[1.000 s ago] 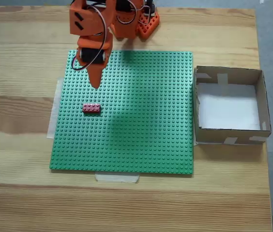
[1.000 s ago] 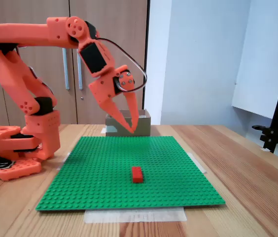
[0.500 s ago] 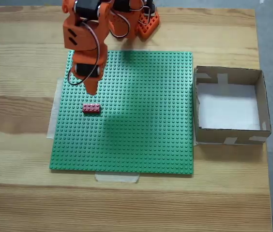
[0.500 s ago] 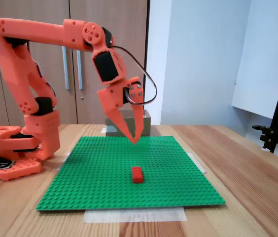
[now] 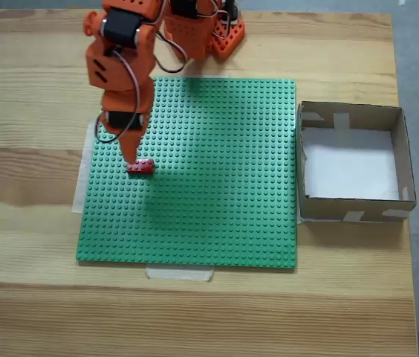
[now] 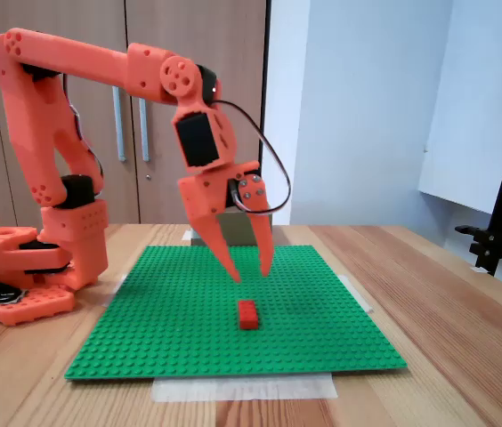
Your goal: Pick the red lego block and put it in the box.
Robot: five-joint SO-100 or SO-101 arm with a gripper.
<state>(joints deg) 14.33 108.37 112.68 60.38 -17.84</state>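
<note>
- The red lego block (image 6: 247,313) lay on the green baseplate (image 5: 217,208), toward its left side in the top-down fixed view (image 5: 141,168).
- The gripper (image 6: 250,276) hung just above the block, its fingers (image 6: 263,251) spread apart and gripping nothing.
- The box (image 5: 401,152) stood on the worktop (image 5: 31,245) beside the baseplate's right edge, well apart from the block.
- Nothing lay on the baseplate between the block and the box.

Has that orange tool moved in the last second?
Yes. The tool has travelled down the green baseplate toward the brick, and its jaws have opened.
</note>
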